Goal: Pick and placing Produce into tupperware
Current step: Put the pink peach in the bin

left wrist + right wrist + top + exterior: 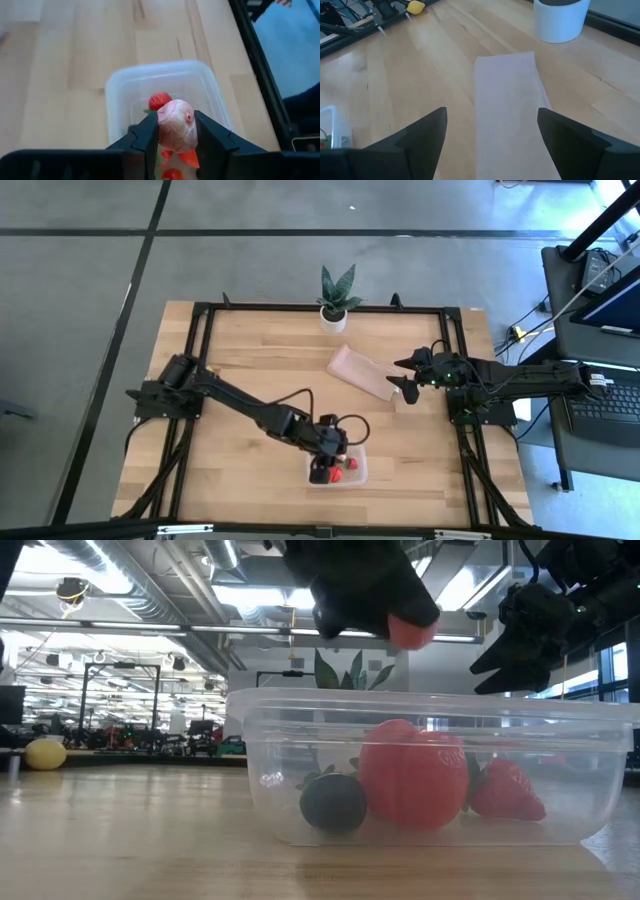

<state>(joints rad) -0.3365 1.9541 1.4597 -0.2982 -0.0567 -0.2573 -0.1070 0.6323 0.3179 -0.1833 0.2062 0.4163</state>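
Low view puts the tupperware (430, 765) right in front of me on the wooden surface (120, 830), and through its clear wall I can see a dark berry (333, 802), a large red fruit (413, 777) and a strawberry (507, 792) lying on the bottom. Directly above it hangs my left gripper (385, 615), its jaws clamped on a pale pink-red fruit (410, 632). In the left wrist view that fruit (176, 125) sits squeezed between the two dark fingers (145, 140), over the open container (165, 95), with another strawberry (160, 100) showing inside below it. From the high view, the tupperware (336, 469) stands near the front edge of the surface, roughly in the middle, with the left gripper (330, 450) over it.

Farther back, my right gripper (408, 378) hovers over the right-hand end of a flat tan sheet (362, 373), jaws spread wide apart and holding nothing; the right wrist view shows the sheet (505, 115) between them. A small yellow fruit (45, 753) lies off at the left edge. At the far rim stands a potted plant (336, 300).
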